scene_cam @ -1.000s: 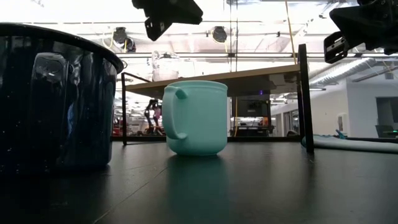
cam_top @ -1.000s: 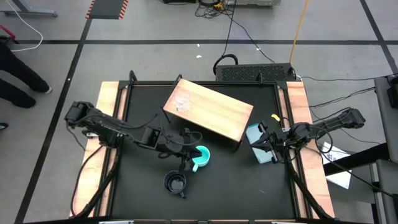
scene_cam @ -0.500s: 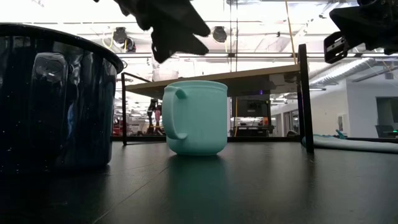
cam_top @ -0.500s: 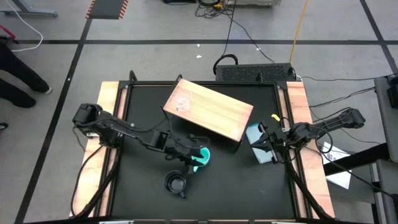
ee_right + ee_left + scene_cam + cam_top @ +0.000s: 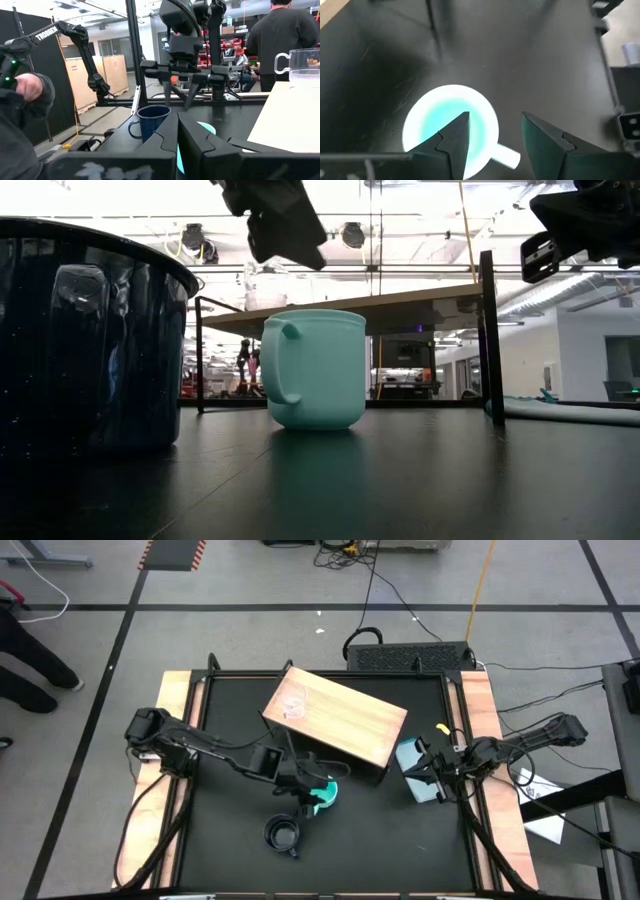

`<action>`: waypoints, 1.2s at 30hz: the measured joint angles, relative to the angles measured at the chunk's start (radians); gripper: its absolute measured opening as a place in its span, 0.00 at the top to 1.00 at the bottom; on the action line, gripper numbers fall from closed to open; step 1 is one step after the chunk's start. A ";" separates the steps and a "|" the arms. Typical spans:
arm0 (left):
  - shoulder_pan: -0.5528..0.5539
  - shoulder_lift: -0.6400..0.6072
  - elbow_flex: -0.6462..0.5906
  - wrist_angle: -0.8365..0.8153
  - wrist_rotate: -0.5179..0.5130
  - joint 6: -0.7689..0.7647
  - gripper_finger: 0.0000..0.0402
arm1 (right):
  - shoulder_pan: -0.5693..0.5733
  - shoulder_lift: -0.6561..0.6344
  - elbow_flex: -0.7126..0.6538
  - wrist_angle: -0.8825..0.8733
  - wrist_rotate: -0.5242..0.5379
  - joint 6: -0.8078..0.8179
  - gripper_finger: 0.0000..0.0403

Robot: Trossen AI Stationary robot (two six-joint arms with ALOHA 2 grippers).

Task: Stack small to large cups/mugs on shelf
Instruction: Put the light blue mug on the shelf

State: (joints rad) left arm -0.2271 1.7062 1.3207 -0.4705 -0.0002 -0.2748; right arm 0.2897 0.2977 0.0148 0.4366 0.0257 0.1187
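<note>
Turquoise mug [image 5: 322, 794] with a handle sits upright on the table [image 5: 380, 830] by the shelf [image 5: 335, 717] – left gripper [image 5: 308, 789] spread open right above it, black mug [image 5: 283, 833] nearby. Right gripper [image 5: 432, 773] shut, off aside.

And here we are in a big open robotics lab, more workshop hall than office. The floor [image 5: 90, 590] is grey concrete crossed with dark tape lines, a striped hazard patch [image 5: 172, 552] at its edge, and loose cables [image 5: 345, 552] trailing over it. Across the counter [image 5: 420, 470], a long hall opens out under bright strip lights [image 5: 560, 290] and ceiling beams. Further robot arms [image 5: 82, 45] stand beyond on frames, one lettered with its maker's name, beside wooden crates [image 5: 112, 67]. A person in a dark top [image 5: 282, 35] stands among red shelving at the back, and a sleeve [image 5: 20, 100] shows close by.
</note>
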 joint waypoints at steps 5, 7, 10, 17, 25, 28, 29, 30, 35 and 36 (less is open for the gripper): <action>0.014 0.000 0.007 -0.075 -0.009 -0.046 0.56 | 0.000 0.000 0.000 0.000 0.000 0.001 1.00; 0.017 0.004 0.007 -0.094 -0.024 -0.061 0.56 | 0.000 0.000 0.000 0.000 0.000 0.001 1.00; 0.019 0.014 0.007 -0.126 -0.058 -0.071 0.56 | 0.000 0.000 0.000 0.000 0.000 0.001 1.00; 0.031 0.012 0.007 -0.171 -0.104 -0.079 0.56 | 0.000 0.000 0.000 0.007 0.000 0.001 1.00; 0.035 0.011 0.007 -0.221 -0.180 -0.092 0.56 | 0.000 0.000 0.000 0.008 0.000 0.001 1.00; 0.038 0.011 0.007 -0.228 -0.182 -0.102 0.56 | 0.000 0.000 0.000 0.008 0.000 0.001 1.00; 0.038 0.011 0.007 -0.227 -0.184 -0.104 0.56 | 0.000 0.000 0.000 0.008 0.000 0.001 1.00; 0.038 0.013 0.007 -0.226 -0.184 -0.105 0.56 | 0.000 0.000 0.000 0.008 0.000 0.001 1.00; 0.037 0.050 0.006 -0.212 -0.179 -0.113 0.56 | 0.000 0.000 0.000 0.008 0.000 0.002 1.00; 0.037 0.058 0.007 -0.201 -0.175 -0.113 0.56 | 0.000 0.000 0.000 0.007 0.000 0.002 1.00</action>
State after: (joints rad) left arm -0.1902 1.7645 1.3281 -0.6713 -0.1749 -0.3878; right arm 0.2897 0.2978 0.0151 0.4436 0.0257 0.1204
